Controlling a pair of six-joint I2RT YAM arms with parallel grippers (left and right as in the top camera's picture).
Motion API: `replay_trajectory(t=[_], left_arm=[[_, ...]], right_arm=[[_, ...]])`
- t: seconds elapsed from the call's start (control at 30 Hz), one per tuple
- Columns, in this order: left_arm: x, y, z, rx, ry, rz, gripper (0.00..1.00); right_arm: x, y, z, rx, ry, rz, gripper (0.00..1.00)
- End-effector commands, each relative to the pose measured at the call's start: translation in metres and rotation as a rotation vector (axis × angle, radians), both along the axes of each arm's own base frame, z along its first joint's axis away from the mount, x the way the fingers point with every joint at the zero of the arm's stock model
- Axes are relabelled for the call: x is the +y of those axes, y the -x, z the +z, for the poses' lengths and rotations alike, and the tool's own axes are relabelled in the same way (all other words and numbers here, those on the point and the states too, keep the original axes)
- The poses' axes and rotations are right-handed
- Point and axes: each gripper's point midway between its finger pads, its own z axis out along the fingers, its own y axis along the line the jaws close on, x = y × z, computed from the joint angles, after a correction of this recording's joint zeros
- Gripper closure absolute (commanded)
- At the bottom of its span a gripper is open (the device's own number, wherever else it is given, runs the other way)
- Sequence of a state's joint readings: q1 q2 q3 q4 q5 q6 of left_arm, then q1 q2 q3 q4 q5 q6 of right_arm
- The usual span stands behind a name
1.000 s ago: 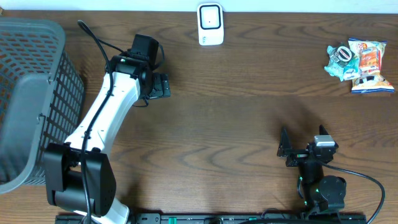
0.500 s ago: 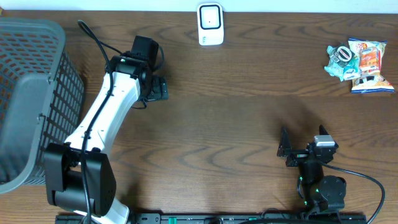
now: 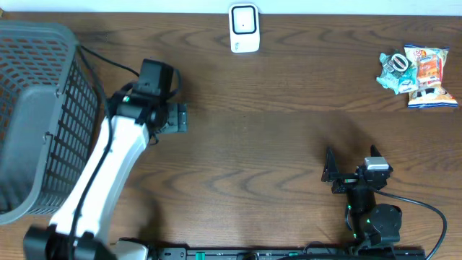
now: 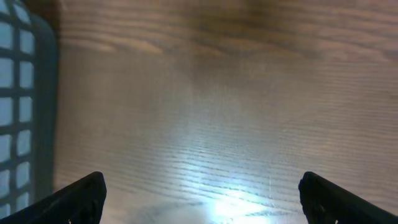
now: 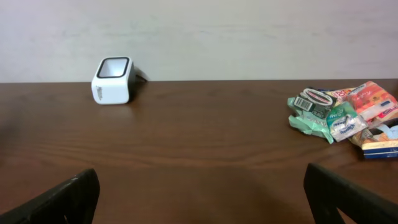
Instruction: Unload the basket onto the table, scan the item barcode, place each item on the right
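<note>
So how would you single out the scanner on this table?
Start at the dark wooden table and follow its far edge to the middle. The scanner stands there alone: a small white box with a black-rimmed window, unlike the colourful snack packets at the right.

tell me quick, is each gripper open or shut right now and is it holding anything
Left gripper: open, holding nothing.
Right gripper: open, holding nothing.

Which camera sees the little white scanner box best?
The right wrist view: the scanner stands unblocked, side and dark window visible. The overhead view shows it small, from above. The left wrist view misses it.
</note>
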State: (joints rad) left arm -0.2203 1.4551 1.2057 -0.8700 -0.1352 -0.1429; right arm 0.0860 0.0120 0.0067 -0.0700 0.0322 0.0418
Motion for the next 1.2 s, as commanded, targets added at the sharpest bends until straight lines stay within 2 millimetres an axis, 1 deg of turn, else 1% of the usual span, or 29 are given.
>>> replay_trajectory(t=[0.0,0.2,0.23,0.27,0.43,0.57,0.67,0.83,1.1,1.17], left_arm=[[0.009,0.012,0.009,-0.049,-0.031,-0.048,0.02],[0.026,0.03,0.01,-0.171,-0.01,-0.002,0.03],[0.029,0.032,0.01,-0.215,0.003,0.01,0.02],[0.031,0.034,0.011,-0.248,0.015,0.014,0.02],[0.029,0.042,0.02,-0.378,0.045,-0.075,0.03],[0.039,0.061,0.031,-0.502,0.045,-0.051,0.02],[0.045,0.077,0.035,-0.574,0.042,-0.032,0.02],[0.047,0.092,0.029,-0.633,0.042,-0.029,0.02],[0.047,0.104,0.008,-0.65,0.032,-0.041,0.02],[0.047,0.106,0.008,-0.685,0.014,-0.062,0.02]], right_arm=[[-0.001,0.0,0.0,0.0,-0.014,-0.001,0.01],[-0.001,0.0,0.0,0.0,-0.014,-0.001,0.01],[-0.001,0.0,0.0,0.0,-0.014,-0.001,0.01],[-0.001,0.0,0.0,0.0,-0.014,-0.001,0.01],[-0.001,0.0,0.0,0.0,-0.014,-0.001,0.01],[-0.001,0.0,0.0,0.0,-0.014,-0.001,0.01],[-0.001,0.0,0.0,0.0,-0.014,-0.001,0.01],[-0.001,0.0,0.0,0.0,-0.014,-0.001,0.01],[-0.001,0.0,0.0,0.0,-0.014,-0.001,0.01],[-0.001,0.0,0.0,0.0,-0.014,-0.001,0.01]])
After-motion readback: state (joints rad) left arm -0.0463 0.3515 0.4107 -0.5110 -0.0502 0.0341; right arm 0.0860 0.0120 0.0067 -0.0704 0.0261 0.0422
